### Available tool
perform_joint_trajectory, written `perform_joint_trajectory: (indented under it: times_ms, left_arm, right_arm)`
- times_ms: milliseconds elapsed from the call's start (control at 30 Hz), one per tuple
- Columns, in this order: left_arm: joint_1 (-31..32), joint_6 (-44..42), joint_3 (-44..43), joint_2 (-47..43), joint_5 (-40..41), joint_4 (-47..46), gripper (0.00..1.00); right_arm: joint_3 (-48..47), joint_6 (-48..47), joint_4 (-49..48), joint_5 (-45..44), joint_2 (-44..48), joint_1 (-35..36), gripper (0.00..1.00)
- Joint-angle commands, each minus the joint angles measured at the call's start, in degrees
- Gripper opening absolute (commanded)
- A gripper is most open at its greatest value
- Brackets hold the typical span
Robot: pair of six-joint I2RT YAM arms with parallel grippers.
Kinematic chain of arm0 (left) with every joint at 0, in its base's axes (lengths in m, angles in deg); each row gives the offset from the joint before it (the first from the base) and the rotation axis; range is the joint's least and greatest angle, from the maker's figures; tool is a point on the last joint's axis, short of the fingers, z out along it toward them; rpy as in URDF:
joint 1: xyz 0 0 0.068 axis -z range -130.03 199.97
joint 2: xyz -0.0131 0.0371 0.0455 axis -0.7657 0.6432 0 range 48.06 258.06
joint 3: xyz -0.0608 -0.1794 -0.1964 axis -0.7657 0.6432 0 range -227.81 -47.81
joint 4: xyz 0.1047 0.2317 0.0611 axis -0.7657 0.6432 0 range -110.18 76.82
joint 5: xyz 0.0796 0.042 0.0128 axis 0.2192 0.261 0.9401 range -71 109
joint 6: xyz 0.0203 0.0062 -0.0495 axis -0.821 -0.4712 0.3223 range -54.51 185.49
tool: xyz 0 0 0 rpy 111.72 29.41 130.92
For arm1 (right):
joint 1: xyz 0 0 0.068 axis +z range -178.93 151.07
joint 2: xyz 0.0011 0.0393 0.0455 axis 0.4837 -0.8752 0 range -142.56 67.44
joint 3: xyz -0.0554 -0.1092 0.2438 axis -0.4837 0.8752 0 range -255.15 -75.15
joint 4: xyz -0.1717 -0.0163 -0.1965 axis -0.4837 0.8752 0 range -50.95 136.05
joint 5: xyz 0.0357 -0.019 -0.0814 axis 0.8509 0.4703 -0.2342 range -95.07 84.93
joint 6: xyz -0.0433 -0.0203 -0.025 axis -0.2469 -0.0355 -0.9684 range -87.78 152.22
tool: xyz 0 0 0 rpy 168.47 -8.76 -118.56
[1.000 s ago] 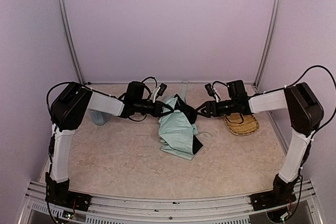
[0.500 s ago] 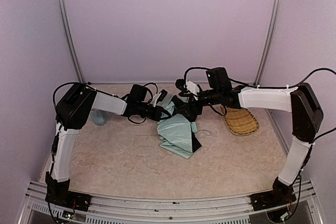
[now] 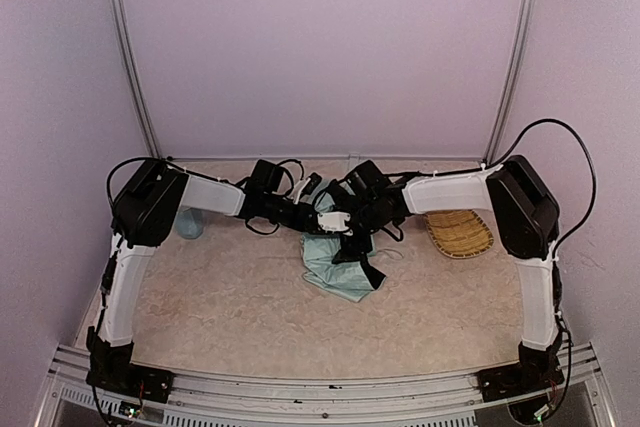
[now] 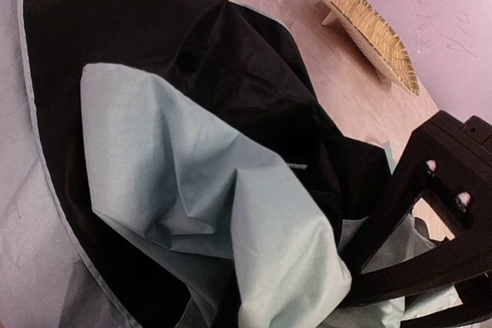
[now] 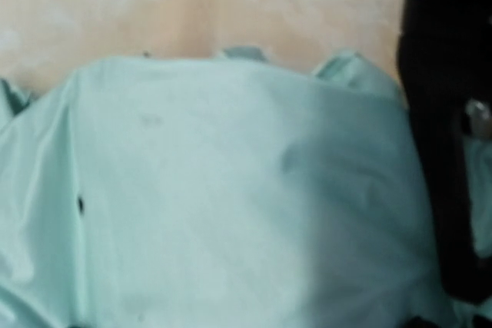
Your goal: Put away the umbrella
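Observation:
The umbrella (image 3: pixel 335 265) lies collapsed mid-table, a heap of pale mint fabric with black underside showing. Its shaft and handle are hidden. My left gripper (image 3: pixel 312 209) is at the heap's far left edge, with bunched fabric (image 4: pixel 177 167) running into its hidden jaws. My right gripper (image 3: pixel 345 237) points down onto the top of the heap. Its black fingers (image 4: pixel 396 197) show in the left wrist view, pressed into the fabric. The right wrist view is mostly filled with mint fabric (image 5: pixel 215 190), and one of its own fingers shows at the right edge.
A woven straw tray (image 3: pixel 460 232) lies at the right, also in the left wrist view (image 4: pixel 369 24). A light blue cup (image 3: pixel 188 222) stands at the left behind my left arm. Walls close the back and both sides.
My right arm has swung left from beside the tray and turned down onto the umbrella. My left gripper has moved slightly down with the fabric. The heap has bunched a little.

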State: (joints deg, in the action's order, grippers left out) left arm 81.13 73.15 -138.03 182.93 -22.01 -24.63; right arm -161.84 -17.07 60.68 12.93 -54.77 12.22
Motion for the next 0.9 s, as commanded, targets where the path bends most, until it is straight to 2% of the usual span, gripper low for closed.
perform_joint_trajectory:
  times_ms: [0,100,200,367,467,600,700,767,867]
  left_arm:
    - [-0.92,-0.86,-2.58,1.78,0.36,1.80,0.00]
    - [-1.05,-1.14,-4.58,2.35,-0.04,3.39,0.08]
    - [-1.29,-0.98,-6.26,2.68,0.72,4.73,0.22]
    - [-3.36,1.75,-5.30,0.32,2.91,4.24,0.54]
    - [-5.28,2.78,-1.48,-3.89,4.23,2.16,0.66]
    - [-7.28,3.27,3.33,-9.16,5.72,0.49,0.74]
    - [-7.69,2.78,6.94,-13.15,7.64,0.24,0.75]
    - [-7.48,2.56,9.35,-15.63,8.70,-0.19,0.76]
    - [-6.86,2.14,12.81,-19.28,10.94,-1.18,0.76]
  right_arm:
    - [-0.01,-2.65,9.05,-9.29,-5.49,0.69,0.90]
    - [-1.65,-2.78,11.50,-11.84,-8.45,0.69,0.89]
    - [-4.08,-2.18,14.37,-11.56,-10.89,0.56,0.86]
    - [-8.79,-0.10,21.28,-8.88,-14.64,0.10,0.74]
    - [-9.39,0.79,23.96,-7.63,-15.98,-0.19,0.67]
    - [-10.09,2.93,26.13,-6.53,-17.34,-0.28,0.53]
    - [-9.13,4.25,24.97,-6.14,-16.38,-0.28,0.38]
    - [-7.94,5.26,22.63,-6.41,-14.55,-0.34,0.28]
    - [-4.11,6.36,15.95,-7.26,-9.81,-0.46,0.20]
